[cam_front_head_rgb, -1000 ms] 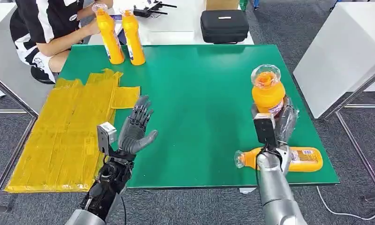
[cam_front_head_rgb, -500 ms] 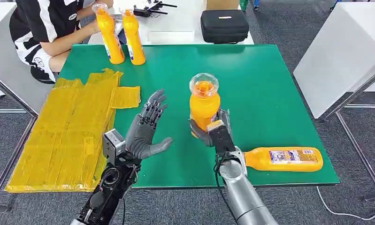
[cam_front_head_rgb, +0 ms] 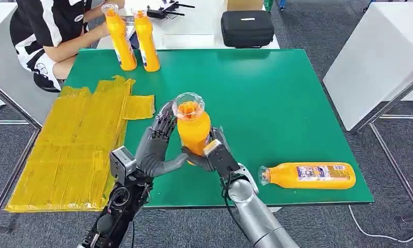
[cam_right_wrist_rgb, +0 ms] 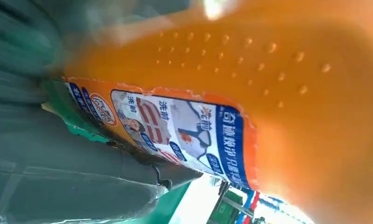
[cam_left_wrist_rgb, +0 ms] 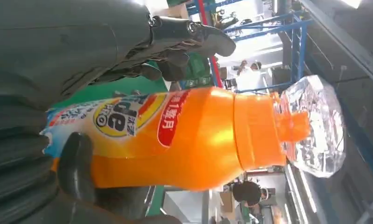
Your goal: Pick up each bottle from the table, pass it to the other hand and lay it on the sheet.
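Note:
My right hand point(cam_front_head_rgb: 213, 153) grips an orange bottle point(cam_front_head_rgb: 194, 129) with a clear cap upright above the middle of the green table point(cam_front_head_rgb: 256, 93). The left hand point(cam_front_head_rgb: 155, 145) stands right beside the bottle, fingers stretched up along its side and thumb under it, not closed round it. In the left wrist view the bottle point(cam_left_wrist_rgb: 198, 135) lies between the left hand's point(cam_left_wrist_rgb: 58, 46) fingers and thumb. The right wrist view shows its label point(cam_right_wrist_rgb: 175, 126) against my right palm point(cam_right_wrist_rgb: 58, 177). A yellow sheet point(cam_front_head_rgb: 75, 139) covers the table's left part.
Another orange bottle point(cam_front_head_rgb: 310, 175) lies on its side near the front right edge. Two more bottles point(cam_front_head_rgb: 120, 39) point(cam_front_head_rgb: 146, 41) stand at the back left, next to a seated person point(cam_front_head_rgb: 49, 31). A black case point(cam_front_head_rgb: 247, 28) sits on the white table behind.
My right hand carried the bottle from the right side leftward to the left hand. The left hand moved slightly right and up to meet it.

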